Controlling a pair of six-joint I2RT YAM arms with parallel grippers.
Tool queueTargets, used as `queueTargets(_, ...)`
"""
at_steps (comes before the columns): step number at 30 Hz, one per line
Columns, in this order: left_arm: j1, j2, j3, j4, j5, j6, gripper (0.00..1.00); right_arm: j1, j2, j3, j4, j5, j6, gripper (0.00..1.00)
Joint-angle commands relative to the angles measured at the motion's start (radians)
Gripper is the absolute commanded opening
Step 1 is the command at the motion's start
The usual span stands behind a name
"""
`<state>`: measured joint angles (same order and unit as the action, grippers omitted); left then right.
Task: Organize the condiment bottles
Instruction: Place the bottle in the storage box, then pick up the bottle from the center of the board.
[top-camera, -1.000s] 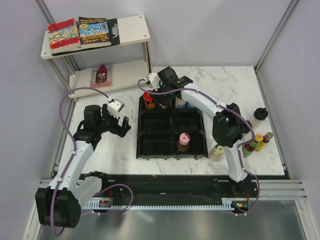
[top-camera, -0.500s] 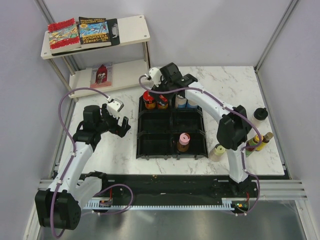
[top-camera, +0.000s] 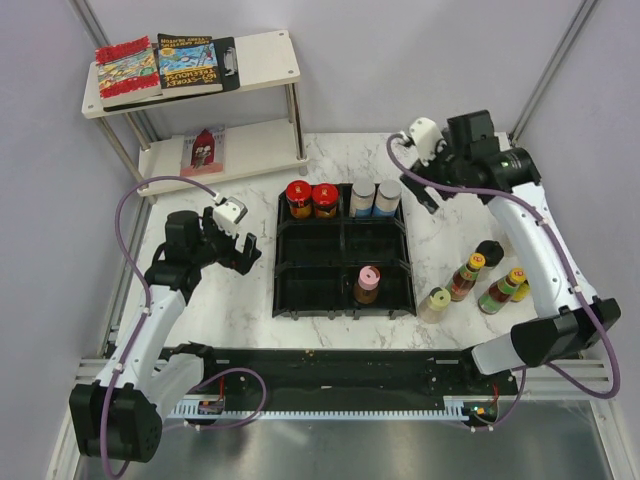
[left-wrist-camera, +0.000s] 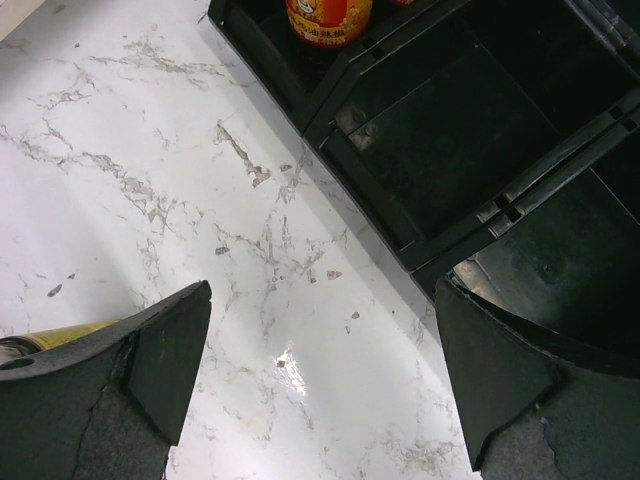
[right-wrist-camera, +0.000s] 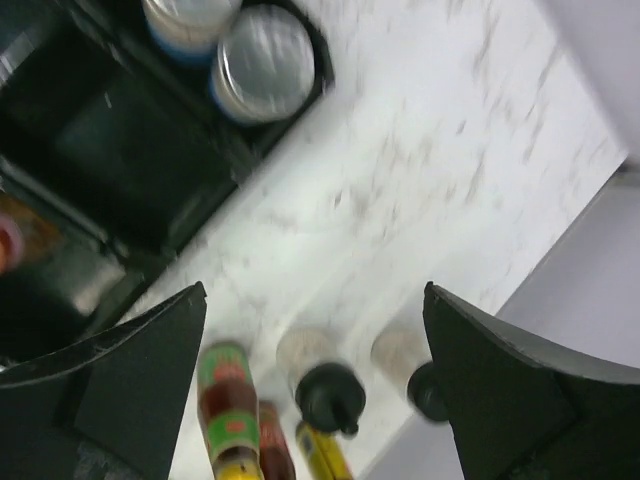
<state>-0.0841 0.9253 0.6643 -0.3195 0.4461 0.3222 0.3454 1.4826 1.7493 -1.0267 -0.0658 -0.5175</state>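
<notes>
both the left gripper and right gripper hang wide open, empty. overhead shows red-capped jars and silver-lidded jars in the black plastic tray's back row, a pink-capped bottle up front, loose sauce bottles on the white marble table beside it; left wrist cam catches only one jar's label.

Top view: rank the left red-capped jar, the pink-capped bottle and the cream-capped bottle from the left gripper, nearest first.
From the left gripper:
1. left red-capped jar, tray's far-left corner.
2. pink-capped bottle, tray's near row.
3. cream-capped bottle, outside the tray, right side.
</notes>
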Motion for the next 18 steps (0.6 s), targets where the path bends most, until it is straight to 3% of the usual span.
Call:
queueTargets(1, 0.009, -0.016, 0.007, 0.013, -0.01, 0.009, 1.0, -0.114, -0.048, -0.218, -0.191, -0.091, -0.186, 0.95)
queueTargets(11, 0.009, -0.014, 0.012, 0.016, -0.034, -0.003, 1.0, -0.115, -0.223, -0.442, -0.277, -0.172, -0.384, 0.95)
queueTargets(18, 0.01, -0.022, 0.011, 0.014, -0.03, -0.005, 1.0, -0.117, -0.274, -0.502, -0.204, -0.065, -0.345, 0.96)
